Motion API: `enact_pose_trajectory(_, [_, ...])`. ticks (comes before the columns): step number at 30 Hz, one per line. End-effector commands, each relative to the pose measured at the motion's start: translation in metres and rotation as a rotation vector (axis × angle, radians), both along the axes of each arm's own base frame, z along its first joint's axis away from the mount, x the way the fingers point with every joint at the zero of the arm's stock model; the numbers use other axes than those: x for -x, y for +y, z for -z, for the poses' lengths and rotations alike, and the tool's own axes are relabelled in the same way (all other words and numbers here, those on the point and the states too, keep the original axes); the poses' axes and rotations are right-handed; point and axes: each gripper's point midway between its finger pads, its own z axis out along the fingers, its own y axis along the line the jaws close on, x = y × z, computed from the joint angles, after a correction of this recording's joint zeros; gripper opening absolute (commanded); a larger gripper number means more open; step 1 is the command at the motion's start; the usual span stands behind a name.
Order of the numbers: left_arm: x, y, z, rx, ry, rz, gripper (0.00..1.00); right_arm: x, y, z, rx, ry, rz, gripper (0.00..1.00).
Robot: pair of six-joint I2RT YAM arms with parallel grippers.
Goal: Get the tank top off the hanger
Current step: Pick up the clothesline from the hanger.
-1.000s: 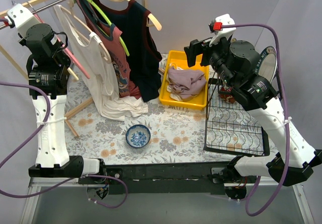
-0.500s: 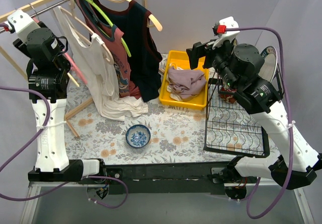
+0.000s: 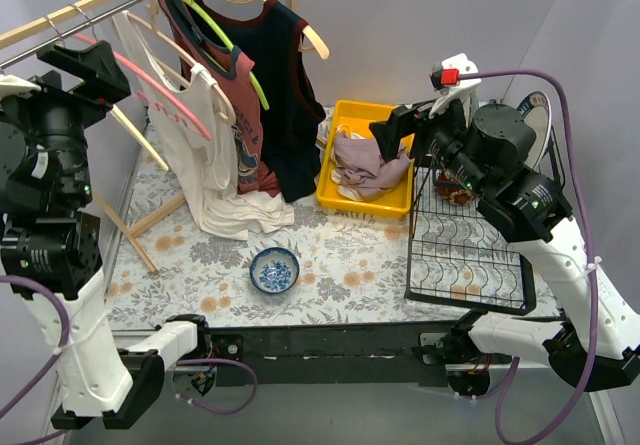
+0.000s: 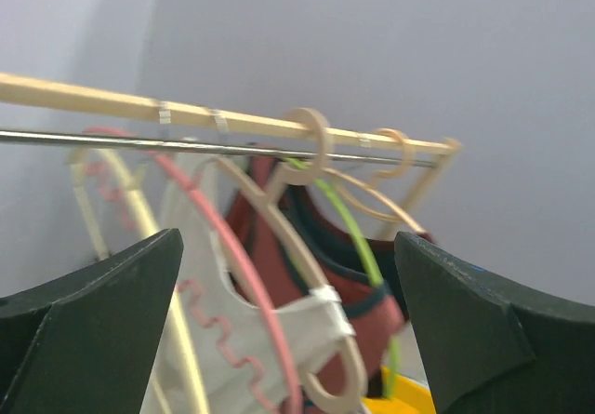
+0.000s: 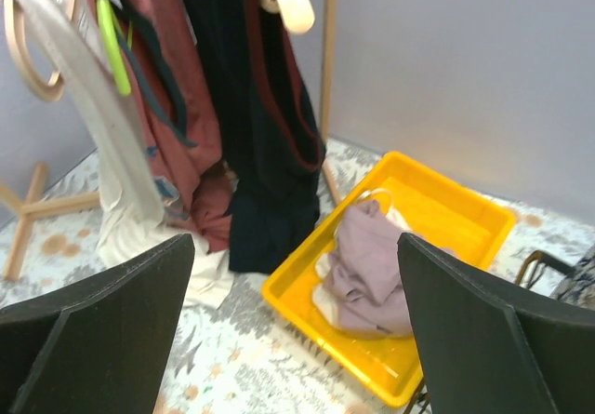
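A white tank top (image 3: pixel 205 155) hangs on a beige hanger (image 3: pixel 180 55) from the rail, with its hem pooled on the table. The left wrist view has the same white tank top (image 4: pixel 232 330) and beige hanger (image 4: pixel 279 228) behind a bare pink hanger (image 4: pixel 223 247). My left gripper (image 3: pixel 100 75) is open, just left of the pink hanger (image 3: pixel 150 90) and touching nothing. From its own camera the left gripper (image 4: pixel 288 247) holds nothing. My right gripper (image 3: pixel 395 130) hovers open over the yellow bin (image 3: pixel 365 208); nothing sits between the jaws of the right gripper (image 5: pixel 296 247).
A maroon tank top (image 3: pixel 240 115) on a green hanger (image 3: pixel 225 40) and a navy tank top (image 3: pixel 285 95) hang to the right. A lilac garment (image 3: pixel 365 160) lies in the bin. A blue bowl (image 3: pixel 274 269) sits at the table's front and a black wire rack (image 3: pixel 465 245) at the right.
My left gripper has opened and moved up. The hangers have swung slightly. My right arm has drifted a little toward the table's front, still open.
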Motion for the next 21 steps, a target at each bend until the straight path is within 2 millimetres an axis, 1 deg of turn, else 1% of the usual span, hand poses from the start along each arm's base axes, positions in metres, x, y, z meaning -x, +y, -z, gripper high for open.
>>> enact_pose_trajectory(1, [-0.006,-0.077,-0.001,-0.004,-0.005,0.434,0.98,0.014,0.012,0.022,-0.009,0.101,-0.071,0.98])
enact_pose_trajectory(3, [-0.016,-0.088,0.005,0.011,0.024,0.498,0.98,0.016,0.012,0.029,-0.006,0.115,-0.076,0.98])
enact_pose_trajectory(4, [-0.017,-0.091,0.005,0.030,0.033,0.517,0.98,0.018,0.012,0.031,-0.007,0.116,-0.082,0.99])
enact_pose_trajectory(5, [-0.023,-0.091,0.008,0.042,0.055,0.518,0.98,0.020,0.015,0.032,-0.015,0.117,-0.097,0.99])
enact_pose_trajectory(6, [-0.039,-0.091,0.023,0.063,0.124,0.518,0.98,0.023,0.015,0.036,-0.015,0.120,-0.106,0.99])
enact_pose_trajectory(7, [-0.045,-0.090,0.024,0.071,0.137,0.506,0.98,0.025,0.015,0.035,-0.019,0.116,-0.112,0.98])
enact_pose_trajectory(8, [-0.053,-0.085,0.031,0.084,0.165,0.479,0.98,0.029,0.015,0.031,-0.034,0.103,-0.127,0.99])
enact_pose_trajectory(9, [-0.067,-0.081,0.042,0.096,0.200,0.455,0.98,0.029,0.016,0.035,-0.031,0.105,-0.134,0.99])
enact_pose_trajectory(10, [-0.076,-0.078,0.053,0.098,0.229,0.437,0.98,0.031,0.016,0.034,-0.035,0.101,-0.142,0.99])
enact_pose_trajectory(11, [-0.081,-0.074,0.055,0.099,0.235,0.415,0.98,0.034,0.017,0.030,-0.048,0.088,-0.157,0.99])
enact_pose_trajectory(12, [-0.089,-0.064,0.061,0.106,0.253,0.357,0.98,0.035,0.018,0.030,-0.048,0.086,-0.165,0.98])
enact_pose_trajectory(13, [-0.105,-0.062,0.072,0.111,0.292,0.339,0.98,0.036,0.018,0.031,-0.049,0.085,-0.168,0.98])
enact_pose_trajectory(14, [-0.111,-0.059,0.071,0.101,0.295,0.325,0.98,0.036,0.018,0.030,-0.051,0.082,-0.170,0.98])
enact_pose_trajectory(15, [-0.117,-0.050,0.076,0.113,0.316,0.274,0.98,0.036,0.018,0.031,-0.049,0.082,-0.168,0.98])
enact_pose_trajectory(16, [-0.132,-0.046,0.086,0.120,0.350,0.249,0.98,0.037,0.017,0.030,-0.049,0.080,-0.168,0.98])
enact_pose_trajectory(19, [-0.143,-0.039,0.087,0.117,0.340,0.211,0.98,0.036,0.017,0.033,-0.038,0.085,-0.167,0.97])
enact_pose_trajectory(21, [-0.148,-0.040,0.085,0.127,0.310,0.217,0.96,0.036,0.017,0.034,-0.035,0.085,-0.165,0.97])
